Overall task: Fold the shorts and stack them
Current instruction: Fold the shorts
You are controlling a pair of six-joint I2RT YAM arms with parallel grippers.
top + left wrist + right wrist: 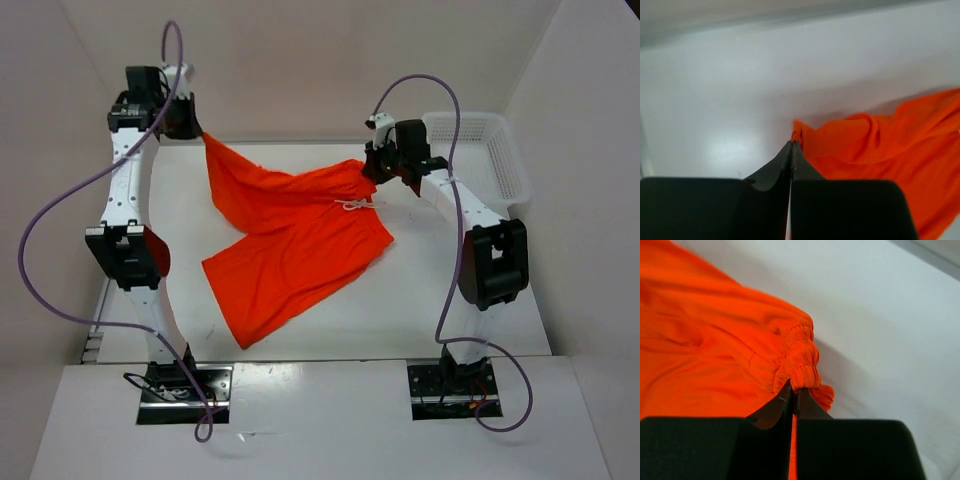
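Observation:
The orange-red shorts (295,240) hang stretched between both arms, with the lower legs draped on the white table (440,310). At the back left, my left gripper (200,133) is shut on one corner of the cloth; in the left wrist view the shorts (880,145) bunch at the tips of that gripper (792,142). My right gripper (368,168) is shut on the gathered waistband near a white drawstring (355,205). In the right wrist view, the shorts' elastic band (795,355) is pinched between that gripper's (794,389) tips.
A white plastic basket (495,160) stands at the back right of the table, just behind the right arm. Purple cables loop off both arms. White walls close in the table on three sides.

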